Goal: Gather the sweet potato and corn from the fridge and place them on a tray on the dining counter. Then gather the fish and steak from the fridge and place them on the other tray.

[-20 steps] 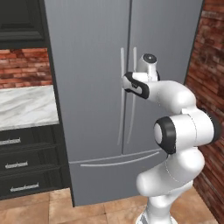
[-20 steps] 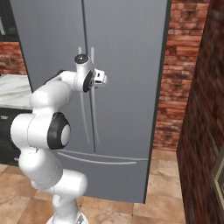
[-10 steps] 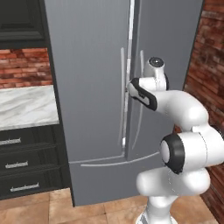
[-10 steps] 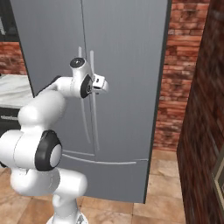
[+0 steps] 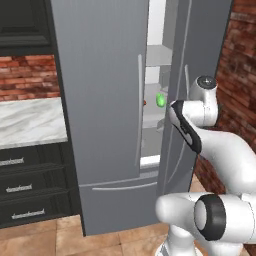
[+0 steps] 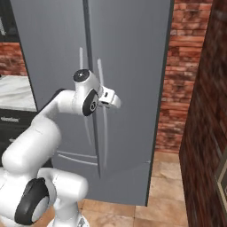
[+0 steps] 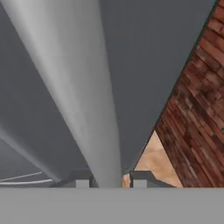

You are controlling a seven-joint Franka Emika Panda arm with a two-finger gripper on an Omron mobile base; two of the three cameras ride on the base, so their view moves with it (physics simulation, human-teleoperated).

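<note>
The grey fridge (image 5: pixel 100 100) stands in front of me with its right door (image 5: pixel 200 40) swung partly open. My gripper (image 7: pixel 110 183) is shut on that door's long curved handle (image 7: pixel 74 87), which runs between the fingertips. From the side, the gripper (image 6: pixel 116 103) sits at the handle (image 6: pixel 101 124) about halfway up the door. Through the gap I see white shelves and the corn (image 5: pixel 160 100), a small green lump. A reddish-orange speck (image 5: pixel 145 103) peeks past the left door's edge; I cannot tell what it is. The trays and dining counter are out of view.
Black cabinets with drawers (image 5: pixel 25 187) and a white marble top (image 5: pixel 30 120) stand left of the fridge. A brick wall (image 5: pixel 240 75) closes the right side, and a dark wall (image 6: pixel 208 111) is near on the far right. Tan tiles (image 6: pixel 164 177) cover the floor.
The right fridge door has swung out from closed to partly open, drawn by the gripper on its handle. The arm has pulled back toward the base, and the fridge's inside now shows.
</note>
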